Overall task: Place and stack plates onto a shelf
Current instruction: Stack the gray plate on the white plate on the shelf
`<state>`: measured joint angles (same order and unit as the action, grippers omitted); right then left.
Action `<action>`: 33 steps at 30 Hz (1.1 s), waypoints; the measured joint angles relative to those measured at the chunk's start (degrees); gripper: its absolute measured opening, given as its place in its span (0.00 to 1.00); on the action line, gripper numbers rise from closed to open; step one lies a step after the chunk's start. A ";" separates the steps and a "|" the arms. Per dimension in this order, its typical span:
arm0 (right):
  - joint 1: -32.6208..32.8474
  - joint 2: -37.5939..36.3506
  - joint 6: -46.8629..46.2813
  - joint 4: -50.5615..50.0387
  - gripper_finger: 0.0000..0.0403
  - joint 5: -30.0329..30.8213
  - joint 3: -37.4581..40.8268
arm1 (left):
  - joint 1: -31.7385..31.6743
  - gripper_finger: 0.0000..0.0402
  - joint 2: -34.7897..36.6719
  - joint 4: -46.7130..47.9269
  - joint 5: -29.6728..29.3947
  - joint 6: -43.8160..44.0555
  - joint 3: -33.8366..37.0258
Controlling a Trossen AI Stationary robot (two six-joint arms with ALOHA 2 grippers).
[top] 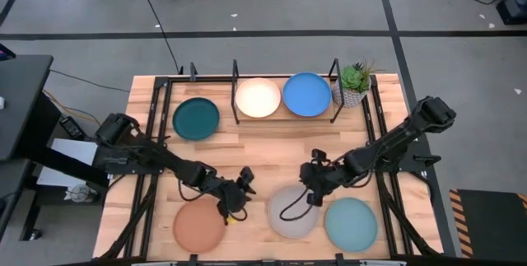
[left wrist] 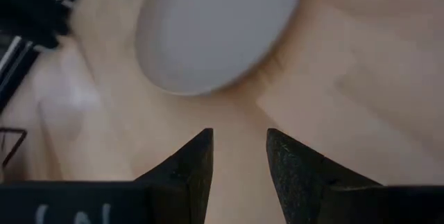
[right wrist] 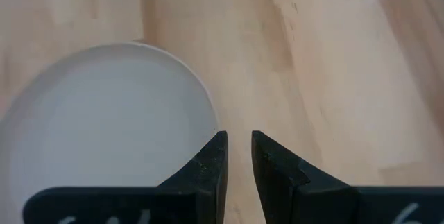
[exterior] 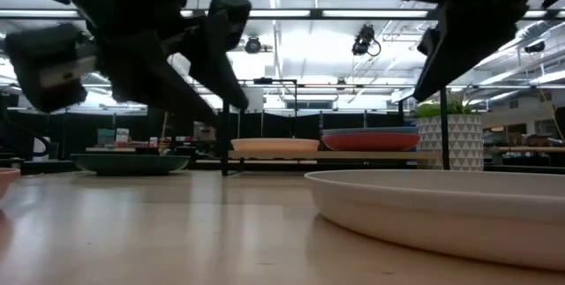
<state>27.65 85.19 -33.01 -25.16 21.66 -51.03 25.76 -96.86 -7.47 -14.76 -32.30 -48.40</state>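
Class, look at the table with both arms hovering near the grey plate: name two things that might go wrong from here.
1. Both grippers, left and right, sit close to the round grey matte plate; reaching together, they might collide.
2. The plate lies flat on the wooden table, so open fingers may slip off its low rim.

Black jointed arms — looped cables, tapered fingers (left wrist: 194,165).
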 joint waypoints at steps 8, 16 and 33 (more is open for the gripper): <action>6.11 -1.88 -12.65 -7.14 0.18 8.21 0.35 | -1.11 0.35 -9.38 4.95 6.09 -5.46 -10.36; 9.63 -2.05 -17.82 -11.13 0.18 11.92 0.68 | -0.93 0.35 -16.51 13.80 7.82 -10.81 -21.14; 9.36 -2.98 -13.61 -8.70 0.18 13.92 0.63 | -0.74 0.35 -16.39 13.48 8.25 -13.40 -21.51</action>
<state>37.01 82.21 -46.62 -33.86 35.57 -50.39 25.02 -113.25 6.02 -6.51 -45.70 -69.92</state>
